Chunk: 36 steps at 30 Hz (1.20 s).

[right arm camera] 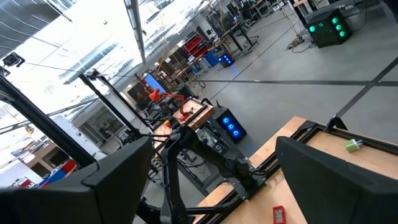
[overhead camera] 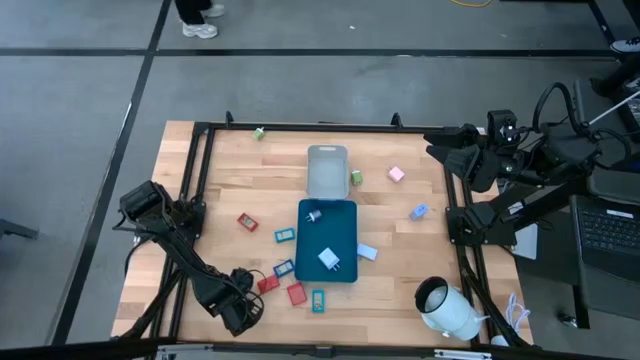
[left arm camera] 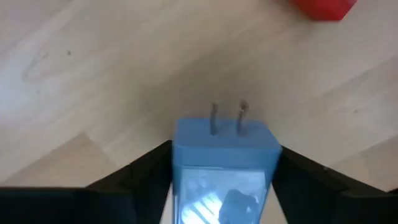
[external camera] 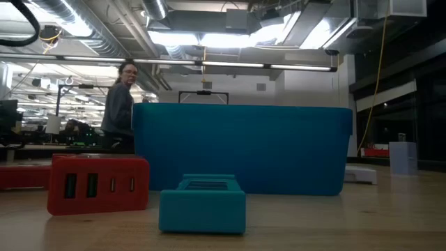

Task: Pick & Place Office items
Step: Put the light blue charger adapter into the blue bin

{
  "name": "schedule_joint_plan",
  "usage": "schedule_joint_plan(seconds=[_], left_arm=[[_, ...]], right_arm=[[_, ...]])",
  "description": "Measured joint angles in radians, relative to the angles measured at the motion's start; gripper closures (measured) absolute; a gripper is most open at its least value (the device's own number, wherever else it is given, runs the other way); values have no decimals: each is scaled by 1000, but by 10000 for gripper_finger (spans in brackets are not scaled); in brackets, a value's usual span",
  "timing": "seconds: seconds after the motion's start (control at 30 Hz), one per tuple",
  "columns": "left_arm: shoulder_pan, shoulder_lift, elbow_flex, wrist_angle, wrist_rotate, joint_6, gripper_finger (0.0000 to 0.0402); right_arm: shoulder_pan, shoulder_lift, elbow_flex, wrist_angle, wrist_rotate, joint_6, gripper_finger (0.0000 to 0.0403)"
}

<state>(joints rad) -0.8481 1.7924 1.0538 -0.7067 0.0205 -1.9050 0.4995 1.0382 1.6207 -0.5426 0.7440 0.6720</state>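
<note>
A blue plug adapter (left arm camera: 225, 163) with two metal prongs is held clamped between the fingers of the left gripper (left arm camera: 224, 180) above the wooden table (overhead camera: 230, 190), at its near-left corner, with a red item (left arm camera: 323, 7) close ahead of it. Other small coloured items are scattered around the dark-teal tray (overhead camera: 345, 215), which carries a white plug adapter (overhead camera: 329, 261), and the grey tray (overhead camera: 327, 172) just beyond it. The right gripper (right arm camera: 211, 174) is parked, spread wide and empty, at the far-right table edge; no legible writing is observed.

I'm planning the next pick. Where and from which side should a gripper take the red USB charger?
Probably take the red USB charger from straight above, fingers on its two plain end faces: it lies flat and low, with both ends free.
</note>
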Motion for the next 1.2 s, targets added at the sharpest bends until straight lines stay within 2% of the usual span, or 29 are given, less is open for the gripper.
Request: schedule_joint_plan(seconds=[0.07, 0.2, 0.37, 0.5, 0.63, 0.73, 0.93, 1.1, 1.2], left_arm=[[12, 0, 0, 0, -13, 21, 193], [48, -2, 1, 7, -47, 98, 194], [127, -37, 0, 30, -106, 283, 194], [219, -105, 0, 28, -192, 478, 194], [348, -151, 0, 32, -198, 702, 191], [444, -183, 0, 114, -198, 908, 192], [635, -191, 0, 297, -59, 1340, 191], [736, -185, 0, 293, 56, 1564, 191], [766, -185, 0, 293, 77, 1643, 184]], right_arm=[[0, 0, 0, 0, 0, 0, 55], [0, 0, 0, 0, 0, 0, 55], [0, 0, 0, 11, 0, -2, 55], [0, 0, 0, 31, -1, -16, 55], [0, 1, 0, 47, -1, -33, 55], [0, 2, 0, 63, -1, -55, 55], [0, 2, 0, 86, 0, -91, 55], [0, 2, 0, 86, 13, -97, 55], [0, 2, 0, 86, 16, -97, 55]])
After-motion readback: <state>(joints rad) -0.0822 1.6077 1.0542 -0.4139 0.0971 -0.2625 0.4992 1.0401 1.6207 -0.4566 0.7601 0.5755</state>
